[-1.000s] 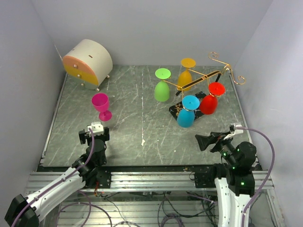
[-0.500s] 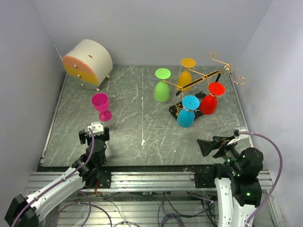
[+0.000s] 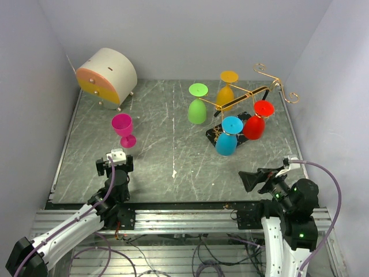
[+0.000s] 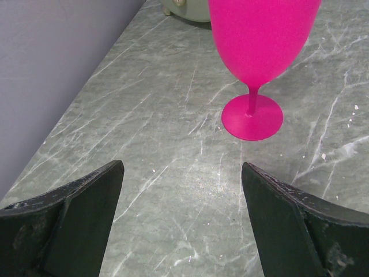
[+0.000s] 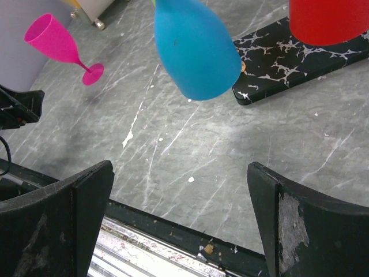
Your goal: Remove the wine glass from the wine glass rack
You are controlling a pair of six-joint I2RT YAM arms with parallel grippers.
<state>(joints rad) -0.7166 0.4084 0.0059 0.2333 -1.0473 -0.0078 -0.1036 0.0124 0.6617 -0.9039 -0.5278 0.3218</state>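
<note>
Grey veined marble tabletop [image 3: 161, 144] fills a pale-walled booth. One round white drum cabinet with an orange-and-yellow front [image 3: 106, 78] sits far left. One thin gold wire wine glass rack on a black base [image 3: 249, 95] stands far right. Four plastic wine glasses hang upside down from it: green [image 3: 198, 109], orange [image 3: 226, 95], blue [image 3: 226, 143] and red [image 3: 253, 126]. A fifth, pink wine glass [image 3: 123, 128] stands upright on the marble, well apart from the rack, so one removal looks done. The left gripper [image 4: 181, 173], jaws spread and empty, sits near it. The right gripper [image 5: 181, 173], equally wide and empty, faces the blue glass, likely next.
</note>
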